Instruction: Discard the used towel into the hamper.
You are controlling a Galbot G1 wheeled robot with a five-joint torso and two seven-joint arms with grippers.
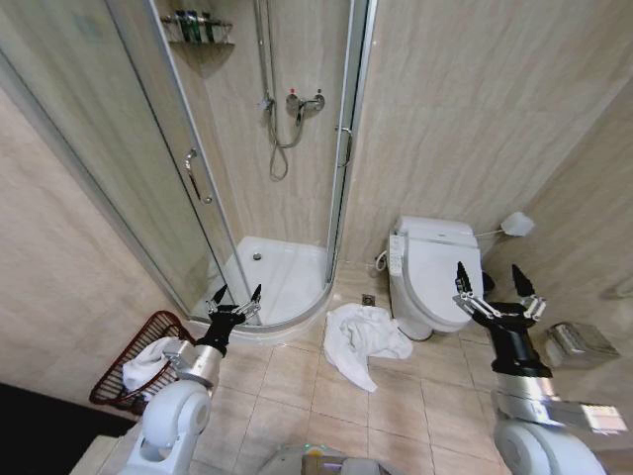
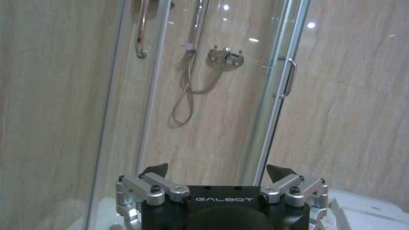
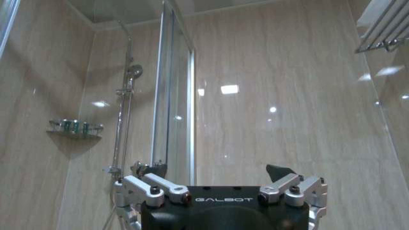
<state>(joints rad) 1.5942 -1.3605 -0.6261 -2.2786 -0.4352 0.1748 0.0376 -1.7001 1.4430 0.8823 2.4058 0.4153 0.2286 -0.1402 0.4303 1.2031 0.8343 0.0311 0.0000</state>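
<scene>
Bathroom scene, seen from the head camera. White towel (image 1: 362, 340) crumpled on the tiled floor (image 1: 415, 416), just in front of the shower tray (image 1: 282, 277) and just beside the base of the toilet (image 1: 435, 272), touching neither end effector. Hamper (image 1: 138, 368) low on the robot's left, against the wall, tilted so its open mouth faces up and outward; dark red-brown lattice sides, with a pale cloth (image 1: 148, 361) inside, possibly a second towel, hard to tell at this angle.

Left end effector (image 1: 235, 303) raised beside the shower tray's curved edge, fingers spread apart, nothing between them; between the hamper and the floor towel, clear of both. In the left wrist view, left end effector (image 2: 217, 175) pointed at the glass shower door (image 2: 275, 96), with hose and mixer tap (image 2: 225, 56) beyond.

Right end effector (image 1: 493, 289) held up in front of the toilet's right side, fingers likewise wide apart and empty, near a metal toilet-paper holder on the wall. In the right wrist view, right end effector (image 3: 217, 173) aimed up at the tiled wall, shower head (image 3: 133, 72) and corner shelf (image 3: 75, 130) off to one side, towel rack (image 3: 383, 33) high on the other.
</scene>
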